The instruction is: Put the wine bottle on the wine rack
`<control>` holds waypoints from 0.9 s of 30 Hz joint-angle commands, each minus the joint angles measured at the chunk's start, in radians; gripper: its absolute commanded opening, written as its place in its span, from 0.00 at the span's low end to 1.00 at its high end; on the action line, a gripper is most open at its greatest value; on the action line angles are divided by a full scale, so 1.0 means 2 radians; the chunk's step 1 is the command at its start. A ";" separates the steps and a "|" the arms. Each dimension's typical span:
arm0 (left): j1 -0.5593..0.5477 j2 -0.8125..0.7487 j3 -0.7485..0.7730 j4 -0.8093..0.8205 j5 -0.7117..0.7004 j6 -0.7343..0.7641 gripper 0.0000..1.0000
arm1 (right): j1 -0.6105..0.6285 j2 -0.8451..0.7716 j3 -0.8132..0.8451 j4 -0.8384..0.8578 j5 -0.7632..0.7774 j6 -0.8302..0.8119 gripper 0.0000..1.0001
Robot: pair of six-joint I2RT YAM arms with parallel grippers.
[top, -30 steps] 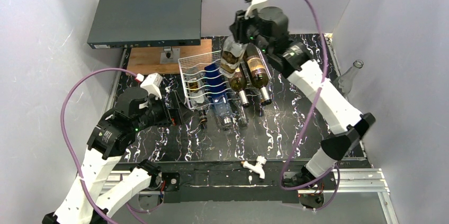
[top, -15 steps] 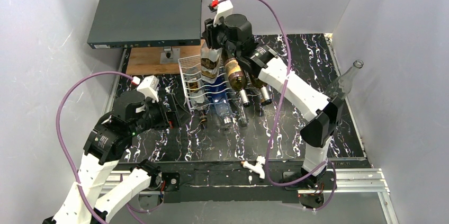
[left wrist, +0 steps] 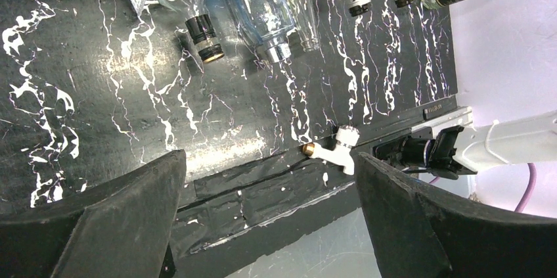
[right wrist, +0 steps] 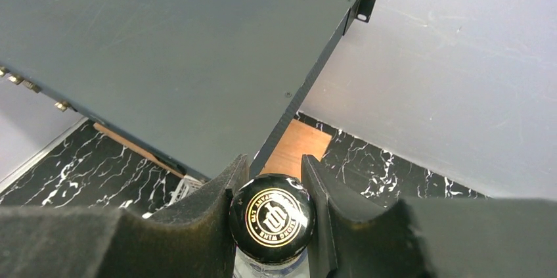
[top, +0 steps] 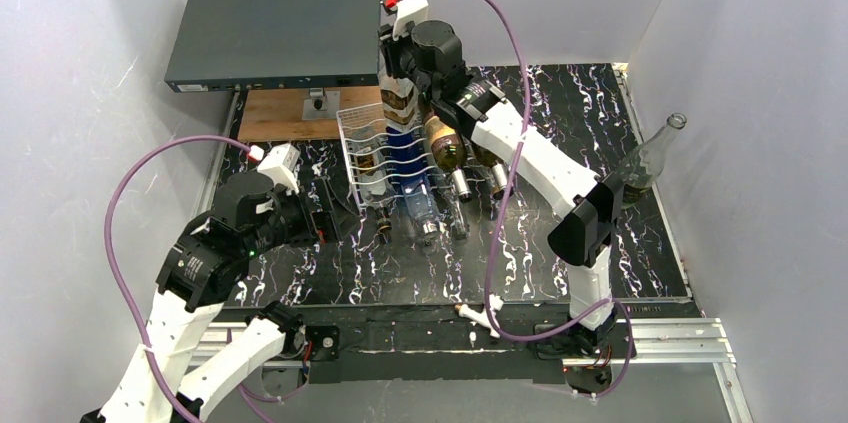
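My right gripper (top: 403, 71) is shut on the black cap of a clear wine bottle (top: 400, 105), which hangs upright from it over the far end of the white wire wine rack (top: 372, 131). In the right wrist view the gold-printed cap (right wrist: 272, 217) is pinched between both pads of that gripper (right wrist: 274, 183). Several bottles lie in the rack, among them a blue one (top: 405, 151). My left gripper (top: 338, 218) hovers left of the rack's near end. The left wrist view shows this gripper (left wrist: 268, 160) open and holding nothing.
A dark grey flat box (top: 275, 33) stands raised at the back left over a wooden board (top: 290, 115). Two brown bottles (top: 447, 153) lie in the right part of the rack. A clear bottle (top: 650, 155) stands near the right wall. A white tap fitting (top: 487, 311) lies at the front edge.
The right arm has carried the bottle leftward, from above the brown bottles to above the rack's far end. The left arm has barely moved.
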 commanded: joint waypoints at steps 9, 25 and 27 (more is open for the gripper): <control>-0.001 0.001 0.024 -0.014 -0.010 0.014 0.99 | 0.018 0.006 0.021 0.133 0.028 -0.069 0.01; -0.001 0.013 0.031 -0.016 -0.012 0.026 0.99 | 0.055 -0.095 -0.195 0.171 0.066 -0.083 0.01; -0.001 0.015 0.031 -0.016 -0.013 0.027 0.99 | 0.058 -0.122 -0.231 0.172 0.065 -0.068 0.01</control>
